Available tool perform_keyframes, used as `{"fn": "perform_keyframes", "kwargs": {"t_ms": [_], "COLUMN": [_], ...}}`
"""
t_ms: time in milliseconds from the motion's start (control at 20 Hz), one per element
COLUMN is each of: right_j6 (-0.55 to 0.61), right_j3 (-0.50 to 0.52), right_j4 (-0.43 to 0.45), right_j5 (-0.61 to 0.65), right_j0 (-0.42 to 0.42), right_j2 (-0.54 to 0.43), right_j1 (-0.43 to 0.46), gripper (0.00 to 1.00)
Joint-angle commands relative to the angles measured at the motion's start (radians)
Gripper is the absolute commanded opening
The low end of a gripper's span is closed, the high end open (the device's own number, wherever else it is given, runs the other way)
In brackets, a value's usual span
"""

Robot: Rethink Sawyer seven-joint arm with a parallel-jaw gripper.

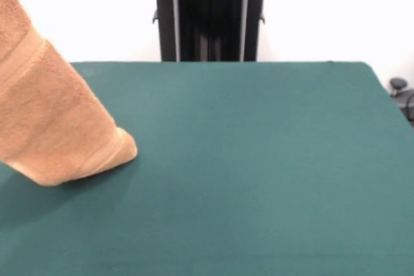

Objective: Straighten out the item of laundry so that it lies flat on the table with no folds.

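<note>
The item of laundry, an orange-tan terry towel with a woven band, hangs down from beyond the upper left edge of the front view. It slants down to the right, and its lower hemmed end rests bunched on the dark green table. What holds its upper part is out of frame. No gripper shows.
The table's far edge runs across the view at about a third of the way down, with its right corner rounded. A small dark object sits off the table at the right edge.
</note>
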State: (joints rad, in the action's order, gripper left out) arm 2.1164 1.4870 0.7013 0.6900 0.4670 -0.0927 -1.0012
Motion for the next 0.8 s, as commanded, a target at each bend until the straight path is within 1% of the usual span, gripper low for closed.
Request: {"fn": "perform_keyframes", "kwargs": {"t_ms": [50, 200, 300, 350, 400, 450, 500, 600, 800], "right_j6": [-0.29, -0.233, -0.176, -0.148, -0.105, -0.046, -0.003, 0.086, 0.19], "right_j3": [0.053, 0.064, 0.074, 0.086, 0.09, 0.104, 0.111, 0.114, 0.14], "right_j4": [0.052, 0.078, 0.085, 0.068, 0.036, -0.024, -0.066, -0.132, -0.243], "right_j5": [0.006, 0.044, 0.091, 0.099, 0.172, 0.242, 0.311, 0.434, 0.508], "right_j0": [-0.024, -0.067, -0.096, -0.096, -0.103, -0.099, -0.103, -0.119, -0.141], "right_j2": [-0.102, -0.06, -0.027, -0.022, -0.004, 0.01, 0.025, 0.056, 0.085], "right_j1": [-0.005, -0.019, -0.019, -0.015, 0.001, 0.02, 0.038, 0.067, 0.085], "gripper": [0.0, 0.0, 0.0, 0.0, 0.0, 0.0, 0.0, 0.0, 0.0]}}
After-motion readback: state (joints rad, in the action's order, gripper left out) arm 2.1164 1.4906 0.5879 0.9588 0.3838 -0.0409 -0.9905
